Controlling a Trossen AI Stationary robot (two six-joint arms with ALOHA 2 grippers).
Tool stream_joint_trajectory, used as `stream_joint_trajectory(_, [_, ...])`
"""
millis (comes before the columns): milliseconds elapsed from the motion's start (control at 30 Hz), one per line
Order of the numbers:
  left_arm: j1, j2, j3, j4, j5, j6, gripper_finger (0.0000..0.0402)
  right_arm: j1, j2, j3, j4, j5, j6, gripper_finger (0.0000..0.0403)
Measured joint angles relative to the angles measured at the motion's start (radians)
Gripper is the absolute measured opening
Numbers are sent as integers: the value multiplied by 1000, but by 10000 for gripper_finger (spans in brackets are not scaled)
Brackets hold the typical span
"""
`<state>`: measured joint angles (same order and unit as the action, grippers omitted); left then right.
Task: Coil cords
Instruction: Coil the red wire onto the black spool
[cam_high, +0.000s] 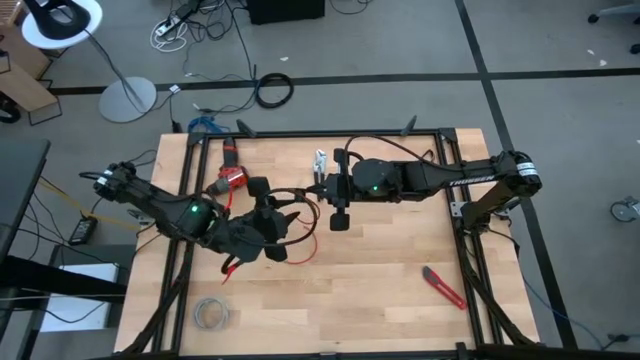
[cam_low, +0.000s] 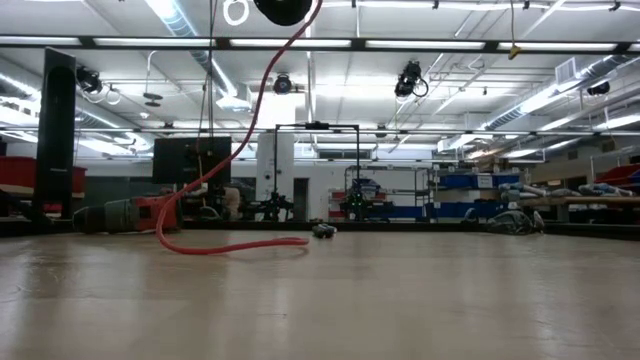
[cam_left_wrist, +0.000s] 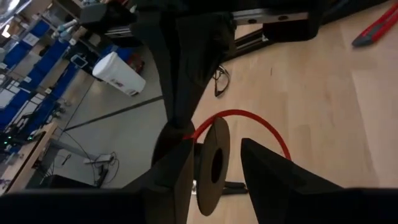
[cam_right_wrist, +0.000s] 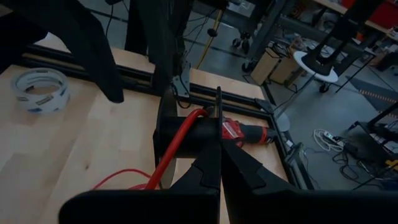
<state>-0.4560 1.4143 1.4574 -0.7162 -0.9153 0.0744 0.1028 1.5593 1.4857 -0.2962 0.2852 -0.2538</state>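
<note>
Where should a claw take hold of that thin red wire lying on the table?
Probably on the red wire where its loop arcs clear of the spool, coming straight down from above. It lies flat on the table and is far thinner than the claw's fingers, so closing across a bare stretch looks easier than near the crowded left claw.

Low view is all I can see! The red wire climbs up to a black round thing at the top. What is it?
Observer: A black spool. The right wrist view shows the red wire running onto it.
Operator: Which arm is near it?
Observer: Both. The left gripper and right gripper are close together over the middle of the table.
Operator: Is other stuff on there?
Observer: A roll of tape lies near a corner on the left arm's side.
</note>
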Motion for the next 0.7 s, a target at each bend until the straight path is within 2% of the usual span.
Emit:
stream_joint_trajectory(400, [45,17,0,-36,53,-24,124,0,0,0,3,-5,-11,0])
stream_joint_trajectory(533, [45,21,0,-37,52,-25,95,0,0,0,7,-8,-11,0])
stream_joint_trajectory(700, [45,22,0,-38,31,-25,39,0,0,-1,10,-9,-12,0])
